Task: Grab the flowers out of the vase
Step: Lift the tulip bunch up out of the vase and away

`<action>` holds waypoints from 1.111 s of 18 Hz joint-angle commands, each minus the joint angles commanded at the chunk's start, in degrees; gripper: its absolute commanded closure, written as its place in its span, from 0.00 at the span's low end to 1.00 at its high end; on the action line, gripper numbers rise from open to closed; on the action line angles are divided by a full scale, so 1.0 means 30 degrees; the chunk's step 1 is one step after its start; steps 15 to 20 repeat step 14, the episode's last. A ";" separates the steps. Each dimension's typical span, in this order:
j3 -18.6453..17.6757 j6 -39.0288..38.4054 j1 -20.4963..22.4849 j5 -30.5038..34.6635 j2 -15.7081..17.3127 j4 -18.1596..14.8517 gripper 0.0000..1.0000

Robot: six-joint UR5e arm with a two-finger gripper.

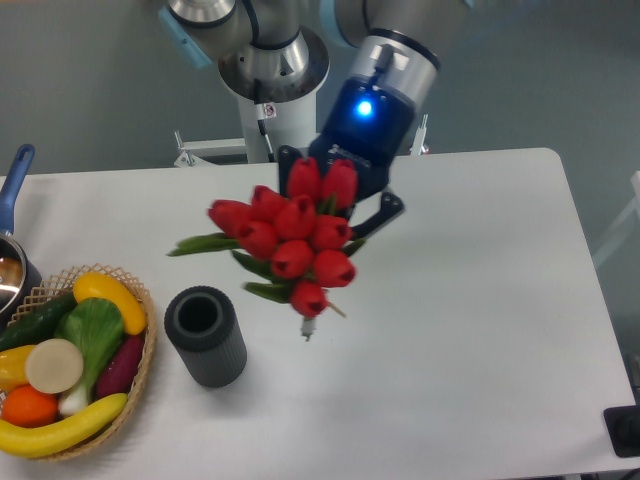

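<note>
Flowers: a bunch of red tulip buds (pixel 295 240) with green leaves, in the air above the worktop (pixel 470 300), clear of the vase and to its right.
Stems: the cut ends (pixel 308 328) hang free below the buds, touching nothing.
Claw: the claw (pixel 340 205) sits behind the buds, clenched on the flowers (its fingertips are mostly hidden by the blooms); a blue light glows on its body.
Vase: a dark grey ribbed cylinder (pixel 206 336), upright on the worktop, its round top hole showing nothing inside.
Basket: a wicker basket (pixel 143 355) just left of the vase, at the worktop's left edge, holding a banana, an orange, a yellow pepper, a green leafy vegetable and other produce.
Pot: a blue handle (pixel 14 172) and part of a pot at the far left edge, mostly cut off.
</note>
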 joint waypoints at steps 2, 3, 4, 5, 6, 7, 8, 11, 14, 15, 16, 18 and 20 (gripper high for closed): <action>0.0000 0.0000 0.0058 0.0000 -0.0088 0.0000 0.66; -0.0029 0.0000 0.0059 0.0000 -0.0088 0.0000 0.66; -0.0059 0.0000 0.0059 0.0000 -0.0088 0.0000 0.66; -0.0117 0.0000 0.0088 0.0000 -0.0088 0.0000 0.66; -0.0146 0.0000 0.0088 0.0000 -0.0088 0.0000 0.66; -0.0176 -0.0029 0.0117 0.0000 -0.0088 0.0029 0.66; -0.0176 -0.0029 0.0117 0.0000 -0.0088 0.0030 0.66; -0.0205 -0.0058 0.0205 0.0000 -0.0088 0.0000 0.66; -0.0235 -0.0116 0.0205 -0.0058 -0.0059 0.0000 0.66; -0.0235 -0.0116 0.0205 -0.0058 -0.0059 0.0000 0.66; -0.0235 -0.0116 0.0205 -0.0058 -0.0059 0.0000 0.66; -0.0235 -0.0116 0.0205 -0.0058 -0.0059 0.0000 0.66; -0.0235 -0.0116 0.0205 -0.0058 -0.0059 0.0000 0.66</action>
